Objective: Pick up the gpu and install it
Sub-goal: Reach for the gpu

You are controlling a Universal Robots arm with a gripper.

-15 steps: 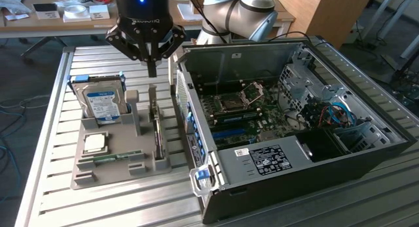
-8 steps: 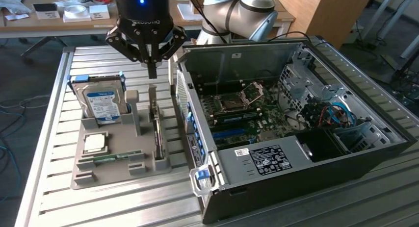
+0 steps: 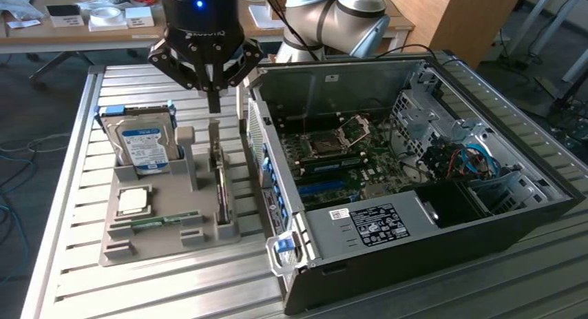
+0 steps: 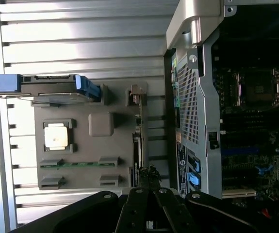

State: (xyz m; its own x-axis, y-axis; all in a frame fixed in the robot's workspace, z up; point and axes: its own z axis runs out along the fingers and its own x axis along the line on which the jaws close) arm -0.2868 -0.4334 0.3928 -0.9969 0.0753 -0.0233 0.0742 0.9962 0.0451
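On the tabletop (image 3: 74, 278), at 9 o'clock from the computer case (image 3: 441, 253) in the exterior view, the thin dark gpu (image 3: 222, 195) stands on edge in a grey tray (image 3: 138, 253) with a blue-labelled hard drive (image 3: 145, 143), a chip (image 3: 133, 200) and a green memory stick (image 3: 156, 221). The fingers (image 3: 213, 102) are pressed together right above it.

hard drive (image 3: 142, 143) and processor (image 3: 133, 200) sit on grey tray (image 3: 167, 244).

A robotics lab: robot arm (image 3: 340, 16) over a slatted metal bench (image 3: 138, 291), open PC case (image 3: 432, 257), cluttered far desk (image 3: 55, 35).
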